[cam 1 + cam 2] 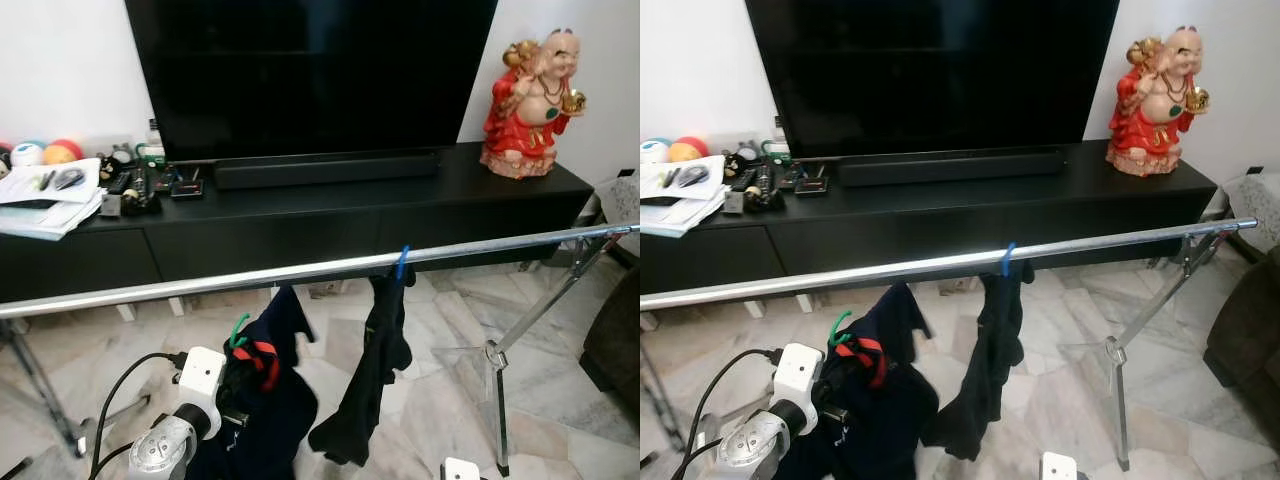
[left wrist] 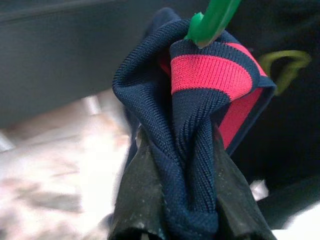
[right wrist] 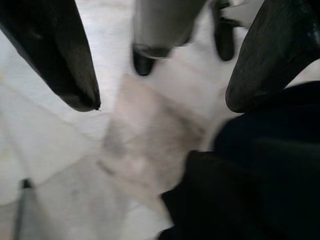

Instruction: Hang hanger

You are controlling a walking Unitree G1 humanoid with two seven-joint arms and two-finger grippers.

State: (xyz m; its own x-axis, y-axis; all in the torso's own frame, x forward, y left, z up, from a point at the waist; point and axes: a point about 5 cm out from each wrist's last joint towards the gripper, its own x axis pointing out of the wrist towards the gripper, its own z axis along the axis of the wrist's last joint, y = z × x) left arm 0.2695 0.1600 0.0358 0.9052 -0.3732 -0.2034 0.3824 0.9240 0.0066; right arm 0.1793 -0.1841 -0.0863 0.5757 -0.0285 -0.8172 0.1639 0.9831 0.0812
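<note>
While the right fingers gape idle, the left fingers clamp the navy garment.

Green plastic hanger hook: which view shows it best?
Left wrist view: the green plastic hanger hook rises close-up from the navy-and-red knit collar, pinched by the left pincer. The eye views show it small, below the silver metal rail.

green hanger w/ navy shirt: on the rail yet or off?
Off. The green hanger hook sits below the rail, apart from it, with the navy shirt pinched in the left end effector.
</note>
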